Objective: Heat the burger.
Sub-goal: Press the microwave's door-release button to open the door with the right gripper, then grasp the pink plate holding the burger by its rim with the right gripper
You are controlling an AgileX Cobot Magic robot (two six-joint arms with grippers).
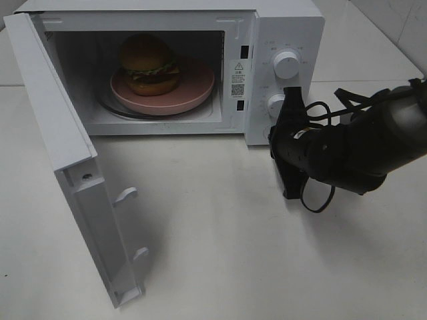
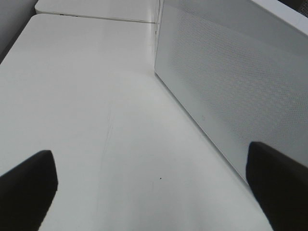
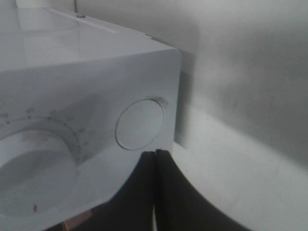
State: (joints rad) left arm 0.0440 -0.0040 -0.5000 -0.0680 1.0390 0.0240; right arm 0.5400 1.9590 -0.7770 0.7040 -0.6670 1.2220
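Inside microwave [image 1: 293,30], burger [image 1: 149,63] on pink plate [image 1: 195,90]; door [image 1: 60,133] open wide.

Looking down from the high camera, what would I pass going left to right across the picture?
Open microwave door → burger → upper dial → black robot arm.

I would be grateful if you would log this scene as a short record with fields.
burger: on the plate, inside the microwave
door: wide open
left claw: open, over the table, holding nothing
right claw: shut, tips close to the round button; contact unclear
task state: burger loaded, door not yet closed
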